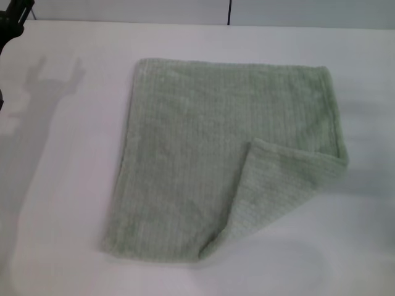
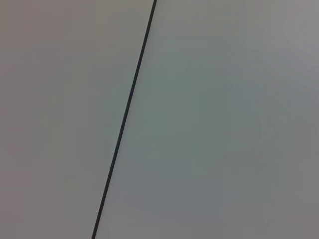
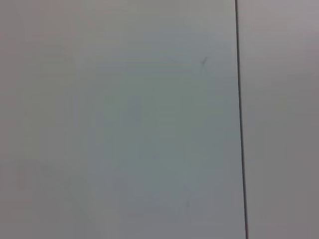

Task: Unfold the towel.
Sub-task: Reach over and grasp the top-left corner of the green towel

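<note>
The towel point(image 1: 203, 154) is a pale sage-green ribbed cloth lying flat on the white table point(image 1: 62, 234) in the head view. Its near right corner point(image 1: 278, 185) is folded over diagonally onto the rest, showing the underside. A dark part of my left gripper point(image 1: 13, 17) shows at the far left corner of the table, well away from the towel, and it casts a two-pronged shadow point(image 1: 58, 77) on the table. My right gripper is out of view. Neither wrist view shows the towel.
Bare white table surrounds the towel on all sides. A grey wall point(image 1: 123, 9) with a dark vertical seam point(image 1: 229, 11) stands behind the table. Both wrist views show only grey panels with that kind of seam point(image 2: 127, 109) point(image 3: 240, 124).
</note>
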### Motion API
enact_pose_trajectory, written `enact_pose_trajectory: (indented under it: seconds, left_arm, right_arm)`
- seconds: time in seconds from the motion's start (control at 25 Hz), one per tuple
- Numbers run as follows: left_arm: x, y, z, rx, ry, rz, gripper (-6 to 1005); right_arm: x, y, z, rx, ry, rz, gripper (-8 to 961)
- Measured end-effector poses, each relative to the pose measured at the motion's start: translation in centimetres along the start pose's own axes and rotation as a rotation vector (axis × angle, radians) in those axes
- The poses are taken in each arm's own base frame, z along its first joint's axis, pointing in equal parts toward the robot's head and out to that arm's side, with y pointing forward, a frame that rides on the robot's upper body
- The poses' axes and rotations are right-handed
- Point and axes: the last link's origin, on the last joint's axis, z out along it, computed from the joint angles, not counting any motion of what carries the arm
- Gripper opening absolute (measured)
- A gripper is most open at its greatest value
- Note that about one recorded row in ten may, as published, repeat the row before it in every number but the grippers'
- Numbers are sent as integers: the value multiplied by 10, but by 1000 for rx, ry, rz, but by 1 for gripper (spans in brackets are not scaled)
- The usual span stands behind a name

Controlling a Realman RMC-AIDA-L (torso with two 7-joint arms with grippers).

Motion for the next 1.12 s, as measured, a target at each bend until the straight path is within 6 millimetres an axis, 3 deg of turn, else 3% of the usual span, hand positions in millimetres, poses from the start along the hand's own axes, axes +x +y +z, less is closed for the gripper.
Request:
enact_pose_trajectory:
  seconds: [0.6, 0.76, 1.12]
  left_arm:
    - [-6, 12, 0, -57, -27, 16, 840]
    - [-7, 13, -1, -63, -33, 20, 760]
    - [-9, 18, -1, -85, -42, 11, 424]
  right_arm:
    - [0, -1, -2, 3, 0, 0, 618]
    - [-1, -1, -2, 3, -5, 1, 617]
    - [-1, -1, -2, 3, -7, 1, 618]
